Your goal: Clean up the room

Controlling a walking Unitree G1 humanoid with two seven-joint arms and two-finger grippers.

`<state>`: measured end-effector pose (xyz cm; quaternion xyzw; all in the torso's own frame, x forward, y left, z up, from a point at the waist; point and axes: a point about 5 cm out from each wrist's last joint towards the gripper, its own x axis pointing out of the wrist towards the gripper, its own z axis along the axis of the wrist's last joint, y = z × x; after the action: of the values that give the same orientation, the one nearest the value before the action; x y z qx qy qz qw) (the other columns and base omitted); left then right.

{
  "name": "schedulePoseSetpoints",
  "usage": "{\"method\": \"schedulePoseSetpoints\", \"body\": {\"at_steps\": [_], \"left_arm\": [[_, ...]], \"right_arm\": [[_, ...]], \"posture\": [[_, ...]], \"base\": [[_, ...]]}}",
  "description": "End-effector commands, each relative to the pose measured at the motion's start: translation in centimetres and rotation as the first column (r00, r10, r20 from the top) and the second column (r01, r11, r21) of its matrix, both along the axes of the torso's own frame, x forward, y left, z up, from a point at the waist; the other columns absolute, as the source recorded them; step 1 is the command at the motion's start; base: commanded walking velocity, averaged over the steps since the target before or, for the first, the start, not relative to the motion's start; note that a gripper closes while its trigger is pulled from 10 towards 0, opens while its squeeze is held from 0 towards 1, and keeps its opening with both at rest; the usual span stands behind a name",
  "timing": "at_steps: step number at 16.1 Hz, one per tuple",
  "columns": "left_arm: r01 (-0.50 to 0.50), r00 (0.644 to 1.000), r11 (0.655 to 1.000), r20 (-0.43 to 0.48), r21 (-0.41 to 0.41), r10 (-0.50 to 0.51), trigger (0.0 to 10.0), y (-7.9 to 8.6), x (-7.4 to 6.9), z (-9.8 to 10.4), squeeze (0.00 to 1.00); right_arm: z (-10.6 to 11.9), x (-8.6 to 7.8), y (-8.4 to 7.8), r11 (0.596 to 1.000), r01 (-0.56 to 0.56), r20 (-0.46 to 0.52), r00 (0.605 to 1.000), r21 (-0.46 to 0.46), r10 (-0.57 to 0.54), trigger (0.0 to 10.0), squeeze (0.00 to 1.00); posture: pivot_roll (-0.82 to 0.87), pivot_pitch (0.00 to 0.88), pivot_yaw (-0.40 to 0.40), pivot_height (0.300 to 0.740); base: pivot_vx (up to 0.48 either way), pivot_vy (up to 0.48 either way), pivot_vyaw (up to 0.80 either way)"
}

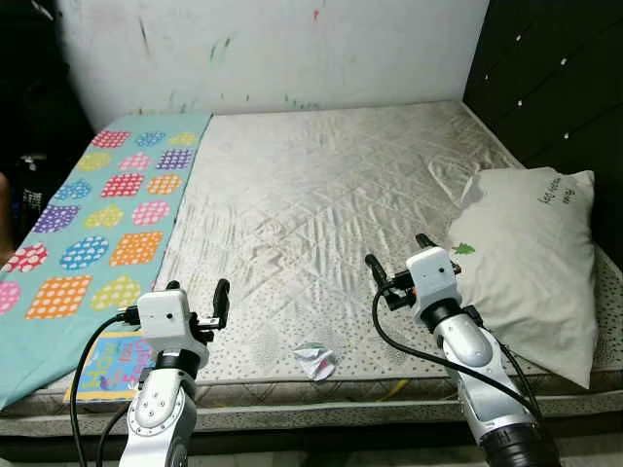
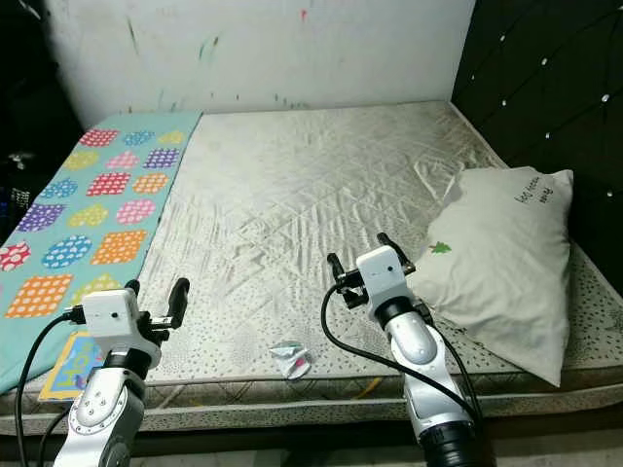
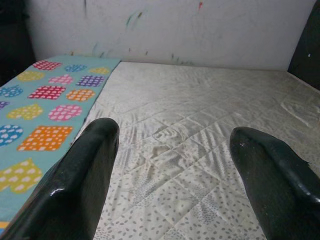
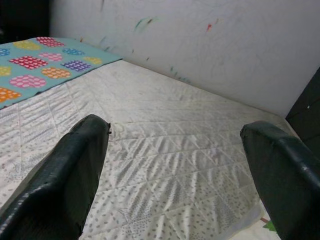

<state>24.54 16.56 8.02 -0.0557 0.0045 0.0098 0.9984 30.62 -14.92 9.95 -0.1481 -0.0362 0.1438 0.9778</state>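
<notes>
Small crumpled white paper scrap on quilted grey mattress near front edge, between arms, untouched. Left gripper and right gripper raised above mattress, fingers spread, empty; probably staged for pickup. White pillow just beside right gripper.

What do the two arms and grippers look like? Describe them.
Both arms are silver metal with rounded joints. Each ends in a white boxy wrist block carrying two long black fingers, glossy and rounded at the tips. A black cable loops from each block down along the arm. Left gripper; right gripper. No markings can be made out.
</notes>
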Motion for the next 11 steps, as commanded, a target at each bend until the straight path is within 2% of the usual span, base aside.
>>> {"method": "schedulePoseSetpoints", "body": {"at_steps": [1, 5, 11], "left_arm": [[-0.007, 1.0, 1.0, -0.001, 0.016, 0.007, 10.0, 0.4, -0.1, 0.2, 0.0], [-0.009, 1.0, 1.0, -0.001, 0.018, 0.009, 10.0, 0.4, 0.0, 0.3, 0.0], [-0.021, 1.0, 1.0, -0.009, 0.022, 0.021, 10.0, 0.4, -0.4, 0.1, 0.0]], "right_arm": [[0.6, -0.1, 0.1, 1.0, -0.005, 0.023, 1.0, 0.021, 0.004, 10.0, 0.0], [0.4, -0.3, 0.8, 0.999, -0.048, 0.019, 0.999, 0.017, 0.048, 10.0, 0.0], [0.2, -0.6, 1.2, 0.997, -0.08, 0.007, 0.997, 0.016, 0.08, 10.0, 0.0]], "posture": [[-0.13, 0.0, 0.067, 0.74], [-0.12, 0.0, 0.064, 0.74], [-0.12, 0.0, 0.058, 0.675]], "base": [[0.0, 0.0, 0.0], [0.0, 0.0, 0.0], [0.0, 0.0, 0.0]]}}
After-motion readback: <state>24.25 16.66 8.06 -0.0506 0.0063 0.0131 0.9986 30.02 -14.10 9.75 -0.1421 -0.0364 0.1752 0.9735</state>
